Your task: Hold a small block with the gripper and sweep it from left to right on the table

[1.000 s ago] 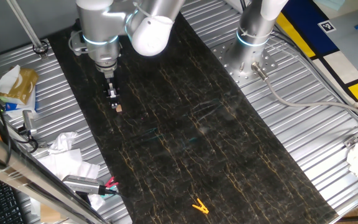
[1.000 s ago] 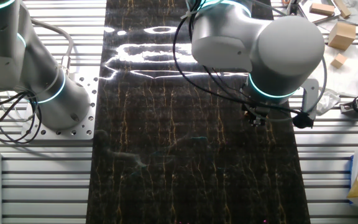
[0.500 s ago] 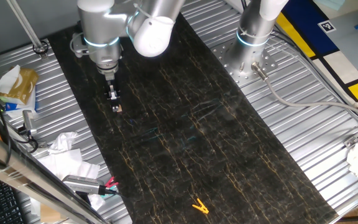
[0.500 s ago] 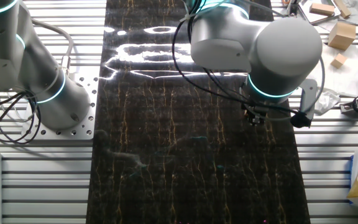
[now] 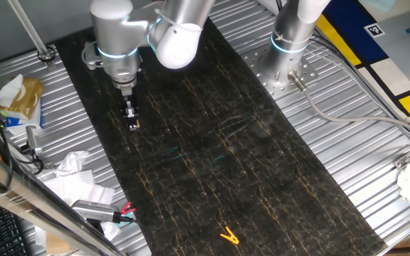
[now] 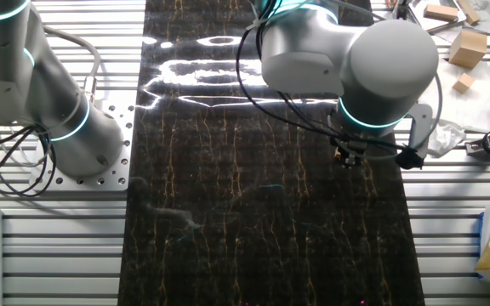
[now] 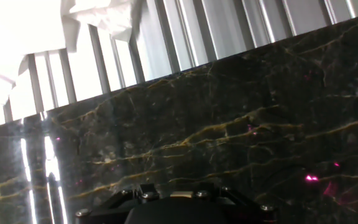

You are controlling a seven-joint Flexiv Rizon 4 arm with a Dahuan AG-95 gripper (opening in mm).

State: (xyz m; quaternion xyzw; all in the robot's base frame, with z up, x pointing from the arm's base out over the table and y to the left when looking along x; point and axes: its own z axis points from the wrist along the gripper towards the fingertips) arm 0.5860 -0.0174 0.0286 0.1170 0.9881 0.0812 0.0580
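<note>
The table (image 5: 262, 171) is the big thing here, a long dark marble-looking slab with thin gold veins, and the claw is parked close to one long edge of it. On that near side the slab ends just past the claw and ribbed silver metal (image 5: 95, 167) takes over, with crumpled white paper (image 5: 73, 174) and a tan bag (image 5: 21, 96) lying on it. On the claw's other side there's loads of open dark surface, running right across to the second upright silver arm (image 5: 294, 32) bolted on the far metal strip. Way down the slab from the claw sits a yellow clip (image 5: 228, 235), well apart from everything.

The gripper (image 5: 132, 122) hangs straight down from the silver arm with the glowing blue ring, fingers pulled in narrow around the small block (image 5: 134, 126), which shows as a tiny tan speck right at the fingertips, down at the tabletop. In the other fixed view the gripper (image 6: 344, 159) is mostly tucked under the arm's fat joint, block hidden. The hand view just shows the black gripper base, veined slab and the ribbed edge beyond.
</note>
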